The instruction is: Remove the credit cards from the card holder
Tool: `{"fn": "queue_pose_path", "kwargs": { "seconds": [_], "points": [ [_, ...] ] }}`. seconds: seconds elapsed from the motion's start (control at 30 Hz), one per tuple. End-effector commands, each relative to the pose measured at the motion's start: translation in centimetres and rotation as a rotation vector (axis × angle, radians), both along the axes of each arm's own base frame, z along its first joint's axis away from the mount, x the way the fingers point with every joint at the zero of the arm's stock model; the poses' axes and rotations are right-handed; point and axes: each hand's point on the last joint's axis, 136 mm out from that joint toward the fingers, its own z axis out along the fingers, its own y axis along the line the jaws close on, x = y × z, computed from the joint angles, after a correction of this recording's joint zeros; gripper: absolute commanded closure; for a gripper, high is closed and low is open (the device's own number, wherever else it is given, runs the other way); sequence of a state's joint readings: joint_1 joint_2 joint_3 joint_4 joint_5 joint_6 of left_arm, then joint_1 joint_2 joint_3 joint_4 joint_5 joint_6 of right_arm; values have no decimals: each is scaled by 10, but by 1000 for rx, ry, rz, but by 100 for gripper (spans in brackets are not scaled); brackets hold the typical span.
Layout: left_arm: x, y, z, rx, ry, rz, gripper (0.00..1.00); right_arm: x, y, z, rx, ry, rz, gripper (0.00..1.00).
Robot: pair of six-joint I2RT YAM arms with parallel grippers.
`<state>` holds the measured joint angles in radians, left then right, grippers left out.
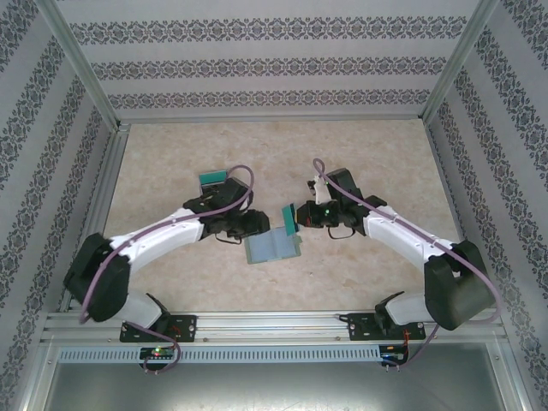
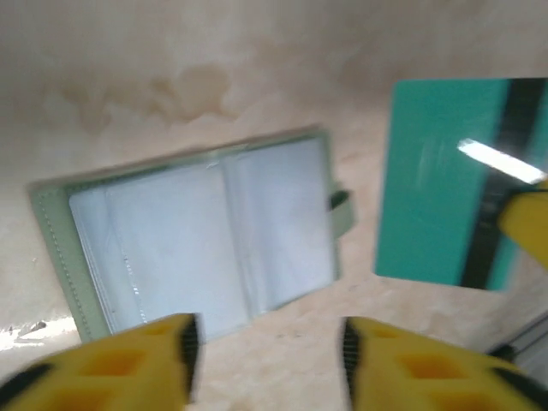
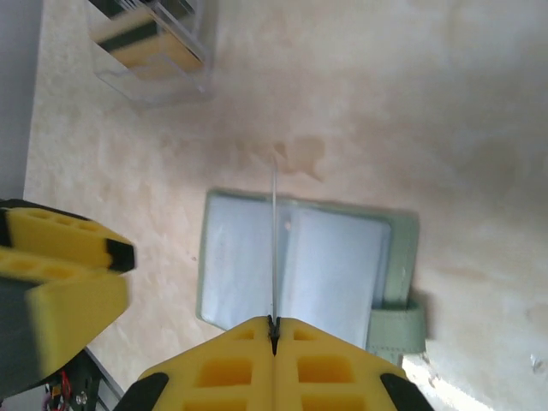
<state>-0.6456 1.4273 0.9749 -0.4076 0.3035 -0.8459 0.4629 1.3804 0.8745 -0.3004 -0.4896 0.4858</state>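
The card holder [image 1: 272, 247] lies open and flat on the table between my two grippers, its greyish pockets [image 2: 205, 240] up and its small tab [image 3: 396, 330] at one edge. My right gripper [image 1: 300, 221] is shut on a teal credit card [image 1: 294, 217] with a dark stripe [image 2: 445, 188], held just above the holder's right end. In the right wrist view that card [image 3: 274, 248] is edge-on in the shut gripper [image 3: 274, 324]. My left gripper [image 2: 265, 342] hovers open over the holder's far edge with nothing between its fingers [image 3: 60, 274].
A clear box with a teal top stands on the table behind the left arm. In the right wrist view it is a blurred clear-looking thing with tan and dark faces [image 3: 150, 43]. Patterned walls and a metal frame [image 1: 103, 184] enclose the beige table.
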Motion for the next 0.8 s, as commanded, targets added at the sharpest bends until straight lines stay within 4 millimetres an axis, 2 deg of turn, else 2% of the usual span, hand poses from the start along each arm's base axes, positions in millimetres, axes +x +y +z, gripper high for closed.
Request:
{"fn": "queue_pose_path", "kwargs": {
  "seconds": [0.0,0.03,0.17,0.37,0.57,0.67,0.77],
  "points": [
    [1,43,32,83,-77,116,10,15,7,23,-88,-130,79,94],
    [-1,55,42,96,-105,154,0,19,11,26,-111,-160,101,95],
    [-14,102,77,136,-189,288,1,39,35,41,-230,-305,220,100],
    [-45,161,106,159,-296,472,0,66,83,59,-354,-554,410,100],
    [-74,191,112,115,-348,563,0,89,130,70,-445,-710,593,99],
    [-87,203,112,108,-352,592,0,98,149,71,-485,-779,665,94],
    [-96,210,112,102,-354,608,0,102,168,66,-543,-857,751,93]
  ]
}}
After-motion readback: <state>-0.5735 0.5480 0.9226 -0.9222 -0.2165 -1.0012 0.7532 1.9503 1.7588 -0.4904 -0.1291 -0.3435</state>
